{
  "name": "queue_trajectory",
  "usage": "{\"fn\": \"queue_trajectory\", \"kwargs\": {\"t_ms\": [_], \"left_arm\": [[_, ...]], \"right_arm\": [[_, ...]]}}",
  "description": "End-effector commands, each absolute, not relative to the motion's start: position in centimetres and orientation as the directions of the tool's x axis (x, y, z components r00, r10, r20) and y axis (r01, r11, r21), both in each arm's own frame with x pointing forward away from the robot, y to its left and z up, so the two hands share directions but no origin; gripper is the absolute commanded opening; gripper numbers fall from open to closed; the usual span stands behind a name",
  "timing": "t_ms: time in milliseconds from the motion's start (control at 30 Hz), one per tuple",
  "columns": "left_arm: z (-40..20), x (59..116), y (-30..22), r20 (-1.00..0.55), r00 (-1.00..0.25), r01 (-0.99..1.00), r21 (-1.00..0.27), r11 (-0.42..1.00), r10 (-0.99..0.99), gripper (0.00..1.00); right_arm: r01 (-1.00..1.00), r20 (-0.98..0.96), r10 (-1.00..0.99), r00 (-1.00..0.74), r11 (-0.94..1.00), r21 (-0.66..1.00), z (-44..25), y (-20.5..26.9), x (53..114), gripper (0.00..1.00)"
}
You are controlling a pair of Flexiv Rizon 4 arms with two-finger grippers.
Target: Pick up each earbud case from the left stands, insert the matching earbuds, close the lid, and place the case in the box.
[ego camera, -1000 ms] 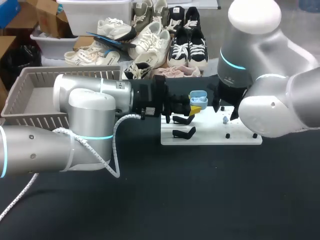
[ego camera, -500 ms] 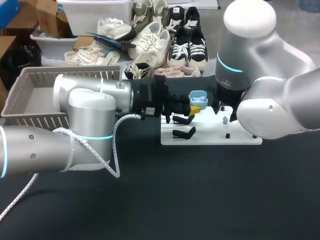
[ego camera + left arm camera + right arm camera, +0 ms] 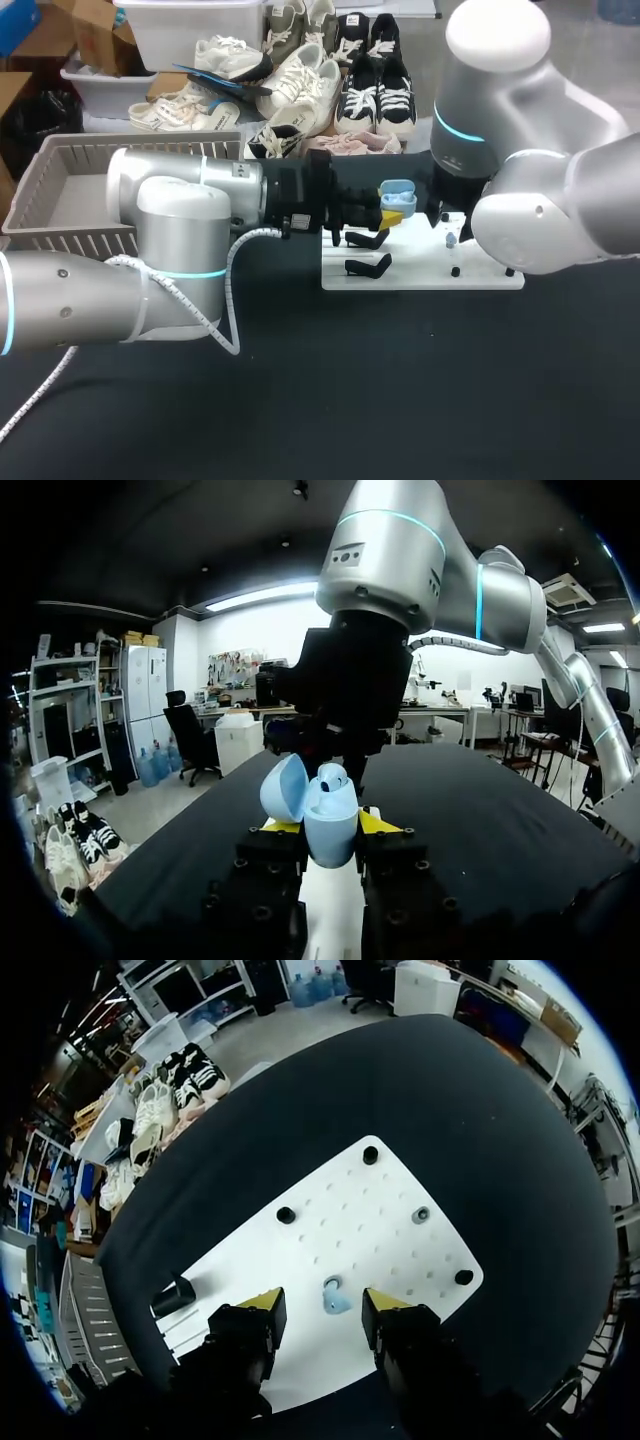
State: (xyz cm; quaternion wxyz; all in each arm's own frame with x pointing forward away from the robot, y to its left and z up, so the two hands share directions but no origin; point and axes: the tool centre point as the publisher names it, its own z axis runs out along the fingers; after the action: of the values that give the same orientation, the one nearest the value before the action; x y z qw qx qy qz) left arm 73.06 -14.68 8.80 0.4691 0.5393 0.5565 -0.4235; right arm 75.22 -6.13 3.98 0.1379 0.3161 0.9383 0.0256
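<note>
A light blue earbud case [image 3: 331, 828] with its lid [image 3: 283, 786] swung open sits upright between my left gripper's [image 3: 329, 823] yellow tips, which are shut on it. An earbud [image 3: 335, 776] rests in the case. In the head view the case [image 3: 397, 190] hangs over the white pegboard's [image 3: 420, 272] left part. My right gripper [image 3: 323, 1302] stands open above a small blue earbud [image 3: 334, 1298] that lies on the pegboard [image 3: 390, 1230], one finger on each side, neither touching it. The same earbud [image 3: 451, 240] shows just under my right arm.
Two black stands [image 3: 368, 240] [image 3: 370, 266] sit on the pegboard's left side, and several black pegs [image 3: 370, 1154] dot its surface. A grey slatted basket [image 3: 60, 190] stands at the table's far left. Dark tabletop lies in front of the board.
My right gripper has moved down slightly over the pegboard and its fingers have drawn a little closer together. The left arm and the case have not moved.
</note>
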Motion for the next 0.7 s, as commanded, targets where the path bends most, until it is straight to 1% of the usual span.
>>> {"fn": "queue_trajectory", "kwargs": {"t_ms": [33,400,700], "left_arm": [[8.7,72.6,-14.3,-0.980,0.029,0.996,0.044,0.074,0.194,0.00],[9.0,72.2,-13.5,-0.981,0.040,0.994,0.059,0.092,0.190,0.00],[9.0,71.4,-12.2,-0.979,0.035,0.992,0.059,0.114,0.201,0.00]], "right_arm": [[0.589,-0.243,0.603,-0.760,0.797,0.136,3.9,-6.2,75.2,0.47],[0.605,-0.244,0.617,-0.749,0.786,0.129,3.8,-6.9,75.2,0.47],[0.602,-0.248,0.613,-0.750,0.788,0.129,3.8,-6.3,75.1,0.47]]}}
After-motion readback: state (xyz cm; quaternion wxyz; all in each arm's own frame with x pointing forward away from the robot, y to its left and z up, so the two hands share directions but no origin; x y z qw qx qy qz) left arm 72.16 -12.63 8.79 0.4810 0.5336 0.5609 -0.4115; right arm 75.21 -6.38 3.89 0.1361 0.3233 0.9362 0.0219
